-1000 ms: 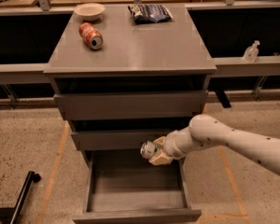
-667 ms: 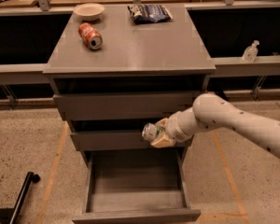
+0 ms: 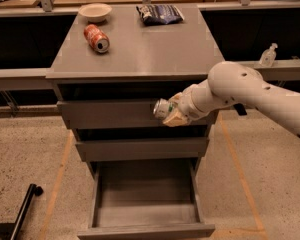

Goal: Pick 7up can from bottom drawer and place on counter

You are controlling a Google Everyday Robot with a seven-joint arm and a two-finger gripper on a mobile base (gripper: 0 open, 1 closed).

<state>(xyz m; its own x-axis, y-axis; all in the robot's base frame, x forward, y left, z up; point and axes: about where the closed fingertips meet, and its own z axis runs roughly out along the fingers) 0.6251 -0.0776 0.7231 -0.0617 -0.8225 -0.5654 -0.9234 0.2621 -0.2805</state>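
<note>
Hand (image 3: 171, 115) at the end of the robot's white arm (image 3: 240, 86) is clamped on the 7up can (image 3: 161, 108), held in the air with its shiny end facing left, level with the upper of 2 shallower drawers. Directly below the hand, the bottom drawer (image 3: 146, 211) stands pulled open. Above the hand spreads the grey table (image 3: 150, 51), carrying 1 red-orange can (image 3: 96, 38) on its side up to the left, a pale bowl (image 3: 95, 11) beyond that, and a dark snack bag (image 3: 159, 14).
</note>
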